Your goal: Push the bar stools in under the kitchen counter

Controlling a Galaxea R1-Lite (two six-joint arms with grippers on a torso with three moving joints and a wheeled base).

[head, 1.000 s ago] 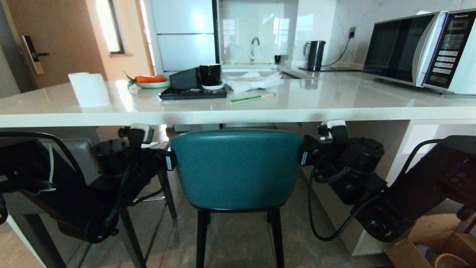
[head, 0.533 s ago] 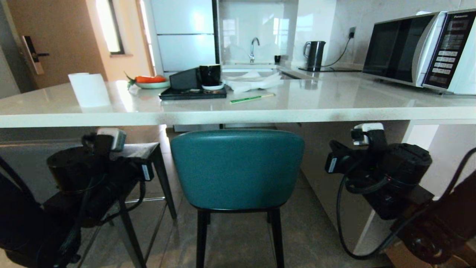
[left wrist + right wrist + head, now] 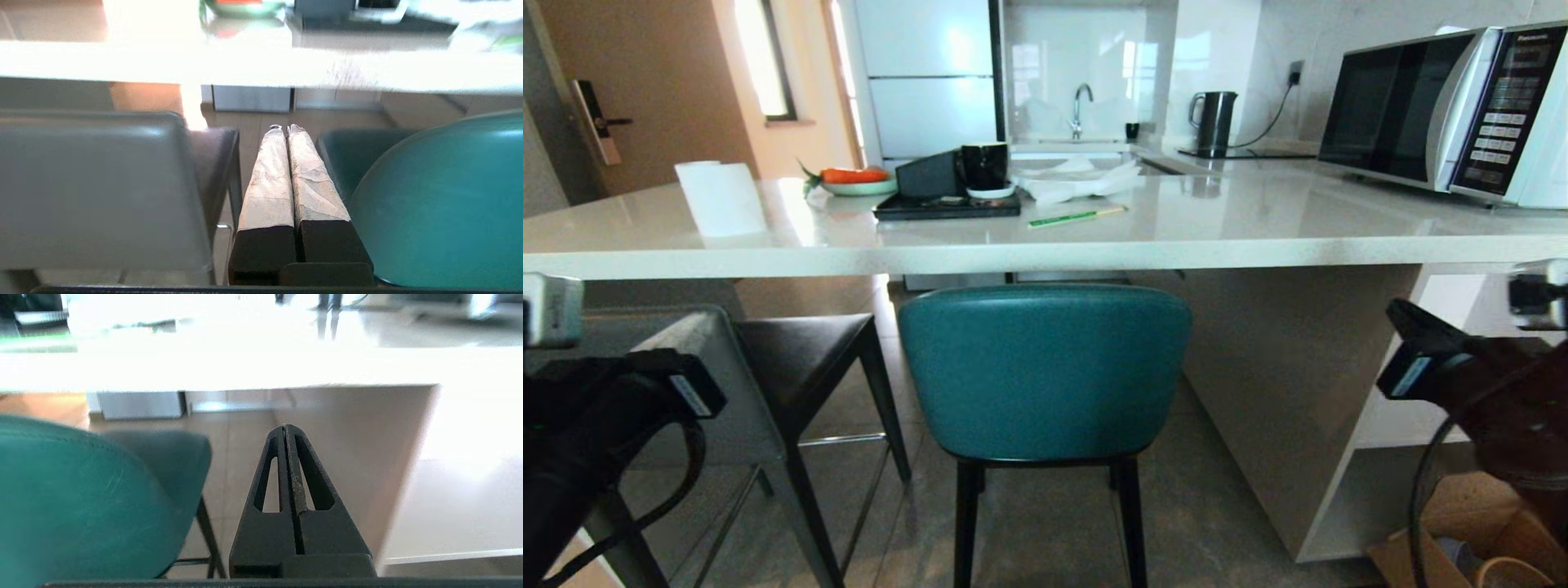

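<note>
We see both stools tucked at the counter (image 3: 1045,249) edge: teal stool (image 3: 1044,371) between left gripper (image 3: 284,130) and right gripper (image 3: 286,430), fingers closed, empty.

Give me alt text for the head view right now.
A teal curved-back stool stands at the thick white stone kitchen counter, its backrest just below the edge, with a dark-grey square-backed stool to its left. The left gripper and right gripper sit at the frame's edges, touching neither.

Two stools under counter (image 3: 1045,245): leather stool (image 3: 800,351) left, curved-back stool (image 3: 1045,371) right; microwave (image 3: 1445,110) on counter.
</note>
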